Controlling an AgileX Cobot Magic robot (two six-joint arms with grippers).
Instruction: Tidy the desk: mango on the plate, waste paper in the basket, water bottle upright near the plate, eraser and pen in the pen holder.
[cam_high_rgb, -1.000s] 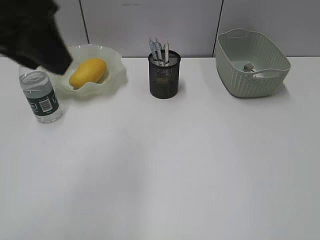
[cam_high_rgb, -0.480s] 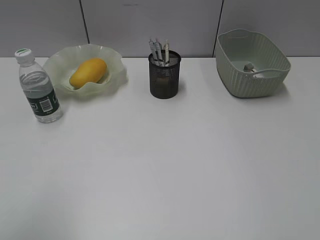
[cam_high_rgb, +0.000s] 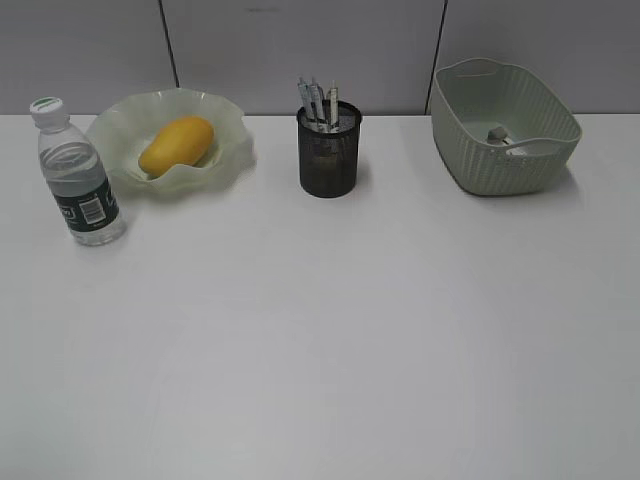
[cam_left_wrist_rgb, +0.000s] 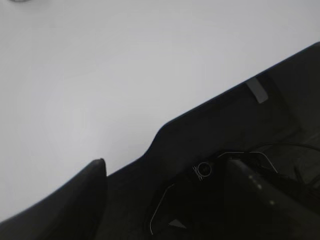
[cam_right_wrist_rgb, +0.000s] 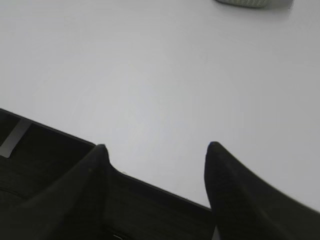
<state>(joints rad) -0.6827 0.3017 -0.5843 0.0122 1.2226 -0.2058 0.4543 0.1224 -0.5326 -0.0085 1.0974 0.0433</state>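
upright near the white desk's (cam_high_rgb: 320, 340) far left edge stands the small clear plastic water bottle (cam_high_rgb: 77, 175), white-capped, dark green barcode label, just beside the wavy pale green plate (cam_high_rgb: 225, 125) holding the yellow-orange mango (cam_high_rgb: 176, 145). right gripper (cam_right_wrist_rgb: 157, 150) gapes with nothing in it; left gripper's (cam_left_wrist_rgb: 95, 172) spread i cannot tell.

My exterior camera looks down at a slant across the desk (cam_high_rgb: 320, 340) toward the far wall; both my wrist cameras hang over its near edge (sharing that white top).
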